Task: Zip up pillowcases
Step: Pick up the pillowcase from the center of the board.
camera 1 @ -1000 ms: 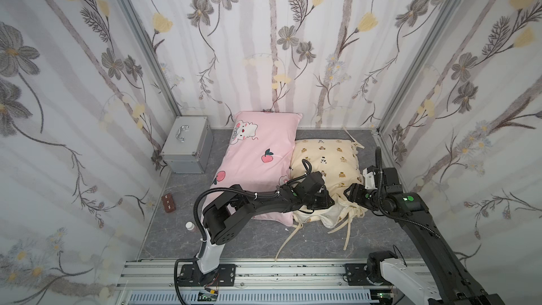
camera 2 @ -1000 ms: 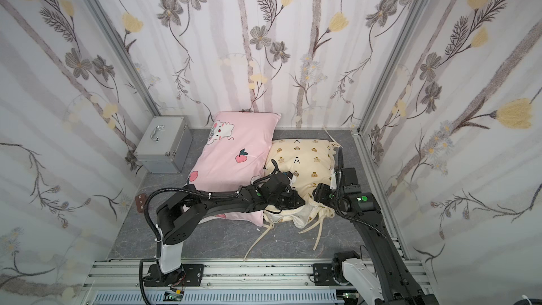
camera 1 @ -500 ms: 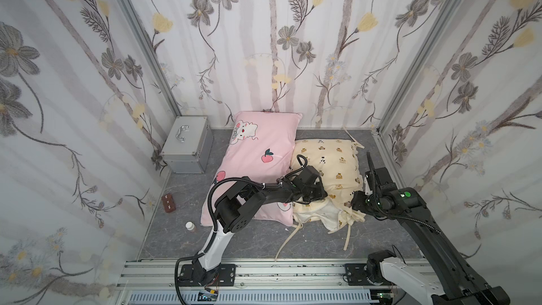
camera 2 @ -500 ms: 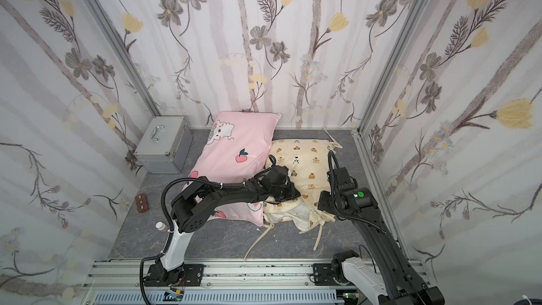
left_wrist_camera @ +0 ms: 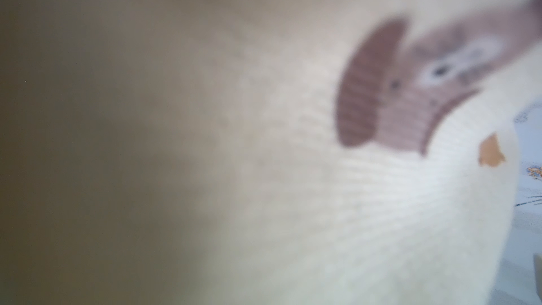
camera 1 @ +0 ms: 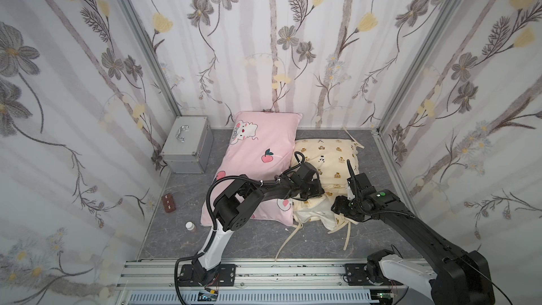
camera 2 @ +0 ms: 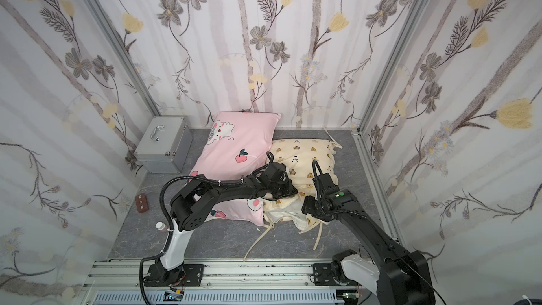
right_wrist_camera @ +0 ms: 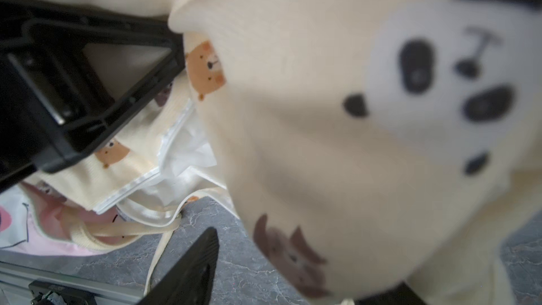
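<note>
Blurred cream pillowcase (left_wrist_camera: 322, 200) fills the left wrist view.

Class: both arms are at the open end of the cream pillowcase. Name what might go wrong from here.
1. White lining bulges from the open end of the cream pillowcase and may jam the zip.
2. Loose ties trail beside the right gripper, whose jaws stand apart; they might snag.
3. The left gripper is buried in fabric, no zip pull visible; it may just drag cloth.

free: front floor strip (camera 1: 234, 244) | blocked: pink pillowcase (camera 1: 258, 156), cream pillowcase (camera 1: 325, 154) mid-floor; metal box (camera 1: 187, 151) back-left; ties (camera 1: 286, 243) trail forward
</note>
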`<state>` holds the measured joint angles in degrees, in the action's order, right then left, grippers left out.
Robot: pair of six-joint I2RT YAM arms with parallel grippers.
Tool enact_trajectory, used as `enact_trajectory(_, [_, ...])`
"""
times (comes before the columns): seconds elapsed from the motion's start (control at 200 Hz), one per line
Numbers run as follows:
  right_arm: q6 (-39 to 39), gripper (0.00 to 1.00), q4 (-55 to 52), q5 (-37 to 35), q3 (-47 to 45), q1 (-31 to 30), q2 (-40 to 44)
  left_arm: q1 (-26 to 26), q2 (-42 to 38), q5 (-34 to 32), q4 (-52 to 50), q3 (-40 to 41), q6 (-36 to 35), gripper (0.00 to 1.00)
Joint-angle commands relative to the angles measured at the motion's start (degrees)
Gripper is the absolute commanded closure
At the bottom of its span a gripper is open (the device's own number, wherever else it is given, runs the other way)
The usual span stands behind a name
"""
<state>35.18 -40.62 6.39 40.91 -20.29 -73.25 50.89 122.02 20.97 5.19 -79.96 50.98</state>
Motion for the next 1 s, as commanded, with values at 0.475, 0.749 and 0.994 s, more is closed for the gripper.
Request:
enact_trajectory(0.475, [-6.35, 1.0, -9.04, -1.65, 10.3, 4.48, 1.43, 1.83, -9.5, -6.69, -4.03, 3.92, -4.84, 0.65])
enact_trajectory(0.749, [-9.21, 1.0, -7.96, 10.27, 11.63, 6.58, 1.79, 3.84, -25.45, -4.7, -6.14, 9.72, -5.43, 0.57])
enact_trajectory(0.994, [-9.7, 1.0, -5.08, 21.66, 10.66, 10.06, 3.23, 9.07, -23.37, 0.77, 9.37, 14.4, 6.3, 0.58])
